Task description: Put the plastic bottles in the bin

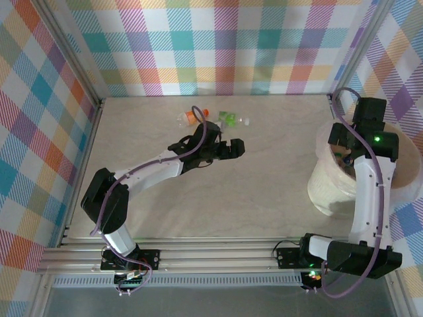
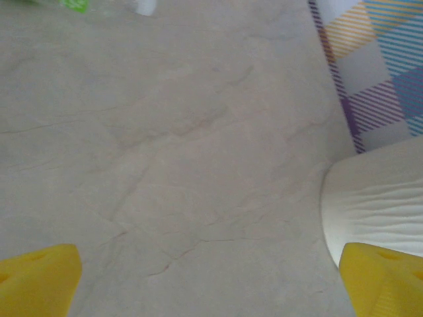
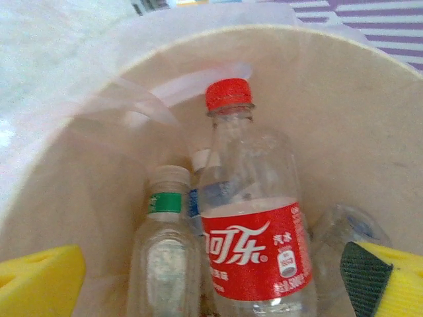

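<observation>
Looks like the right claw [image 3: 211,281] hangs spread wide over the bin [image 3: 344,99] at the right edge of the table [image 1: 264,191], red-label cola bottle [image 3: 251,231] loose inside with a few others, while the left claw [image 2: 211,281], spread and empty too, sits mid-table by the far orange-capped bottle [image 1: 193,117] and green-label bottle [image 1: 231,119], probably next up.

Far middle of pale stone-look tabletop [image 1: 198,198]: clear orange-capped plastic bottle [image 1: 192,117], left of clear green-labelled plastic bottle [image 1: 232,119]. Right edge: round cream-white tub [image 1: 325,185], containing red-labelled plastic bottle [image 3: 254,244], right of green-banded clear bottle [image 3: 165,264].
</observation>
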Motion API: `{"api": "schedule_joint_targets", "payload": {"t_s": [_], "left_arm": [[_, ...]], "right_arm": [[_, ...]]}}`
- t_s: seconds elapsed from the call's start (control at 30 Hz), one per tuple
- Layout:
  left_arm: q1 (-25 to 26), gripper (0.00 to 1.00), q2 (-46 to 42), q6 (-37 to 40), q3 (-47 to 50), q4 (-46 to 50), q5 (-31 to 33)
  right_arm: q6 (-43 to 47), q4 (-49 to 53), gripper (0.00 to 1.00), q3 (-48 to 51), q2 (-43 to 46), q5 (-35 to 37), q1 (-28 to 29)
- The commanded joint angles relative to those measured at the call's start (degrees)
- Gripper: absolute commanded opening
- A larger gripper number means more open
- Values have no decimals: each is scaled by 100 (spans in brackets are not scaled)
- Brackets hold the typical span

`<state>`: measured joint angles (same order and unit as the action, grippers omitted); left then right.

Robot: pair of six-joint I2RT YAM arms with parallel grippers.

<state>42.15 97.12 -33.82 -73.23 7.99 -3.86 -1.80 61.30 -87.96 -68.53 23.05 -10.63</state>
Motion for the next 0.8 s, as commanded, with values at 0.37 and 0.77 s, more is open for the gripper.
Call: {"api": "schedule_joint_targets", "payload": {"t_s": [0.37, 0.77], "left_arm": [[-415, 100, -387, 275, -136, 1388, 1560], [-865, 100, 175, 312, -682, 2470, 2374]], "right_arm": [[-909, -1826, 100, 655, 785, -3069, 699], [-1050, -2967, 100, 1045, 315, -3961, 2237]]}}
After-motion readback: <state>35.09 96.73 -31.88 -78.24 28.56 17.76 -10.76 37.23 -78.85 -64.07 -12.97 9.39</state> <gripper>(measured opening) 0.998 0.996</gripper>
